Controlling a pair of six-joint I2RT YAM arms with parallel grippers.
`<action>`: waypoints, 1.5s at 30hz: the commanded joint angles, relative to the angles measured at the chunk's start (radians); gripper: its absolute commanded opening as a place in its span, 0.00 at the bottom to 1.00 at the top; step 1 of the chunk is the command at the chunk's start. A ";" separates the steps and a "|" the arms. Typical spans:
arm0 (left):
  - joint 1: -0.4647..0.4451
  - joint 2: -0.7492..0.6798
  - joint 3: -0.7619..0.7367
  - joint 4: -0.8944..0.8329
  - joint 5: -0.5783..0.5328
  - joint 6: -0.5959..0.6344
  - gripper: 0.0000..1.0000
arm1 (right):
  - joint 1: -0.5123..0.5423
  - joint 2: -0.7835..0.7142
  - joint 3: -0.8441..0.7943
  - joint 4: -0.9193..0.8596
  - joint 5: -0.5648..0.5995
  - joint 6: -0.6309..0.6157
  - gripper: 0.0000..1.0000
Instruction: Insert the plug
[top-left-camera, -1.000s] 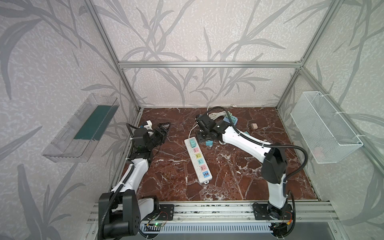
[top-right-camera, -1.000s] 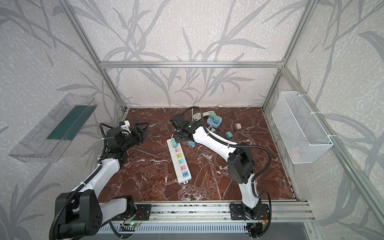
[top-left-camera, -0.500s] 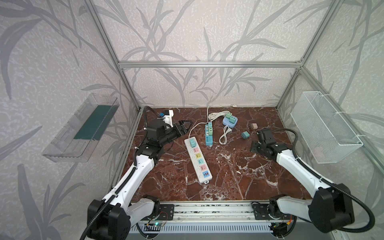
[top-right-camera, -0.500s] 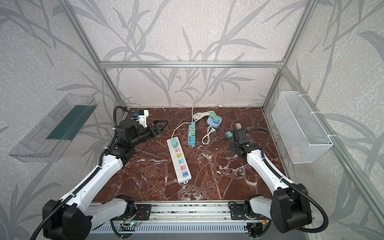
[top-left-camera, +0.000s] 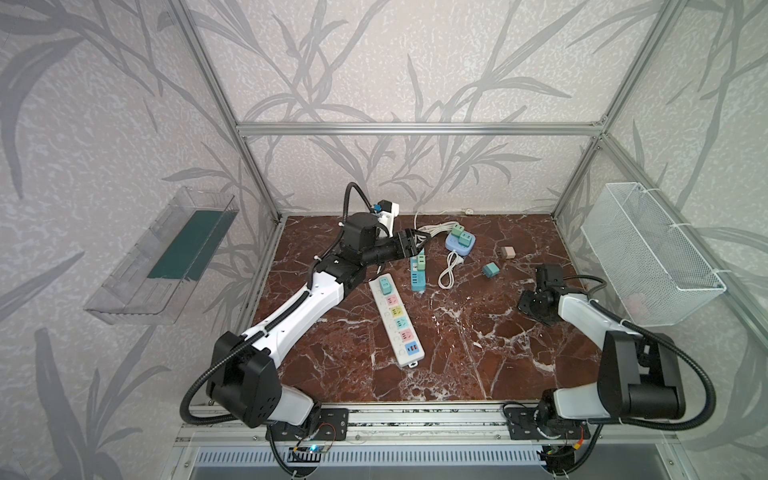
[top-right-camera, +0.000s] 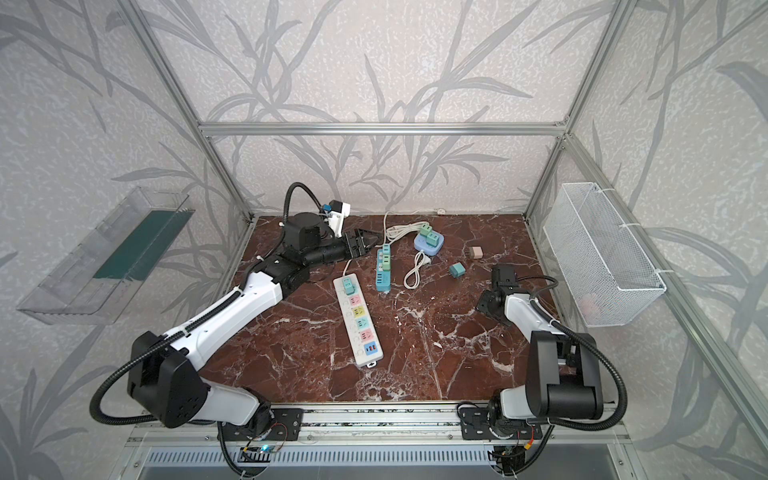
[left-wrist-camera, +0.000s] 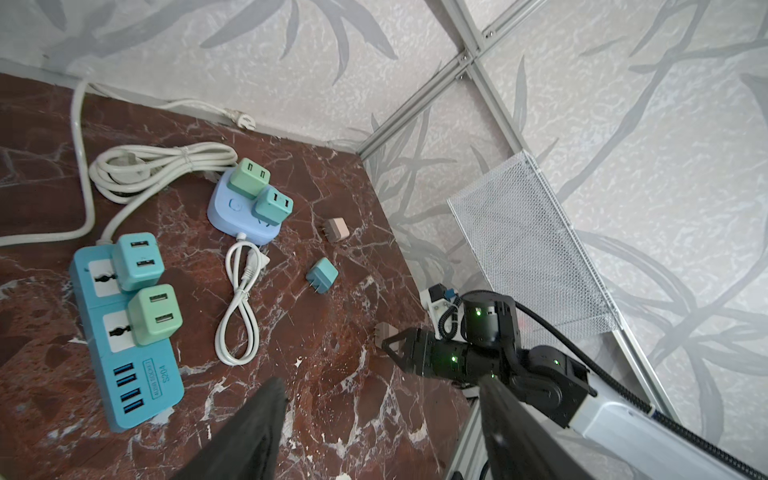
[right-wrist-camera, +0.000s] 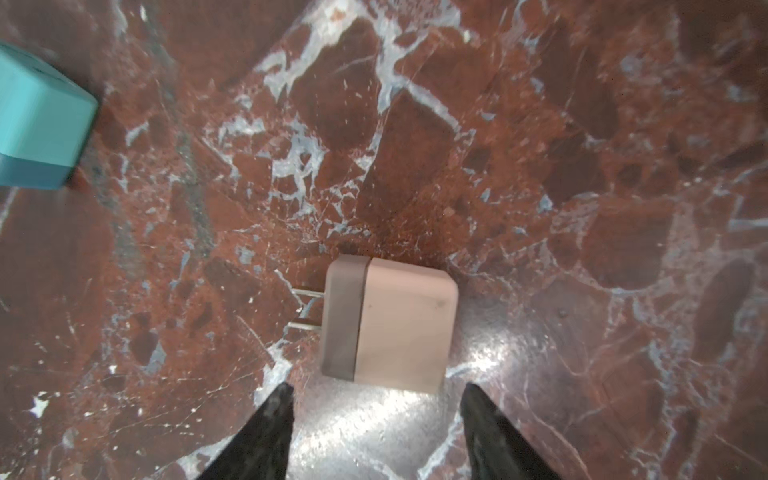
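- Right gripper (right-wrist-camera: 376, 395) hung low over the marble floor (right-wrist-camera: 582, 166), jaws parted and empty; the gap looked barely wider than the plug ahead of it.
- Just beyond its fingertips (right-wrist-camera: 282, 399) lay the pink plug (right-wrist-camera: 390, 328), which I took to be the one to insert. It rested untouched on its side, both prongs level with the floor and pointing towards one finger's side.
- Risk: closing from that line would probably squeeze prong end against back face, so a finger could catch the prongs, or land on the body and skid it over the polished stone.
- Risk: even if gripped cleanly, the prongs would sit sideways in the jaws, so it would need turning before any socket.
- A loose teal plug (top-right-camera: 456, 269) lay near it, close enough to be nudged by a wide approach.
- White power strip (top-left-camera: 397, 322), with several free sockets, lay well apart towards the middle. It looked unanchored, so pressing down off-centre could slide or tip it.
- Left gripper (left-wrist-camera: 382, 415) also stood open and empty, poised above the far end of the blue power strip (top-left-camera: 417, 270), where both arms might crowd each other.
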 joint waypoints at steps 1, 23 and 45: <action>-0.001 -0.014 -0.014 0.047 0.061 0.047 0.74 | -0.027 0.046 0.061 -0.023 -0.038 -0.041 0.63; 0.001 -0.028 -0.115 0.094 0.058 0.045 0.75 | -0.097 0.128 0.099 -0.002 -0.131 -0.061 0.51; 0.033 -0.050 -0.131 0.131 0.063 0.041 0.76 | 0.383 -0.021 0.084 -0.034 -0.107 -0.042 0.38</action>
